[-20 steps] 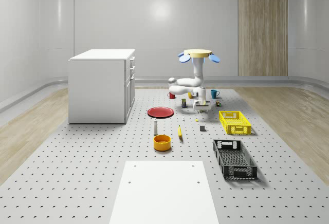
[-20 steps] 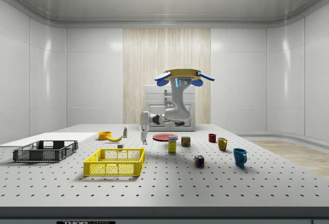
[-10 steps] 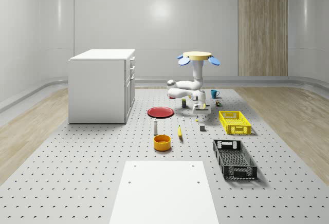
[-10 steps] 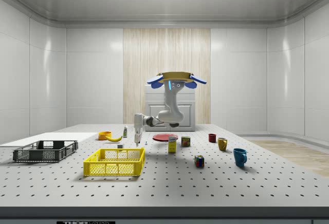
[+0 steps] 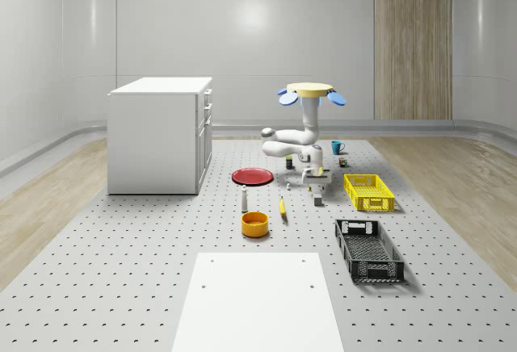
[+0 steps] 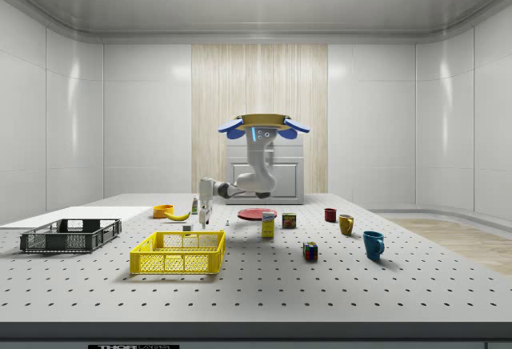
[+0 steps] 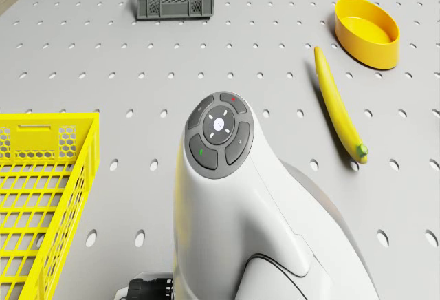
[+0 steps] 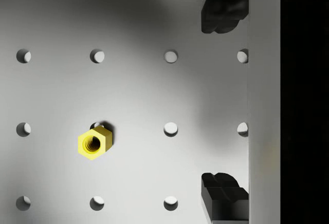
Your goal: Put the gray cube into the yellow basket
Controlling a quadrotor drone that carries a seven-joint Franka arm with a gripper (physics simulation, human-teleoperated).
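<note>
Close by the open, empty pincer (image 8: 224, 100), gray cube (image 5: 318, 201), left of yellow basket (image 5: 369, 192).

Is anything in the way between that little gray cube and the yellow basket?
Nothing visible does. The gray cube sits on the bare table, just to the whole-scene view's left of the yellow basket. The drone hovers above the table, its open tool hanging close by the cube.
</note>
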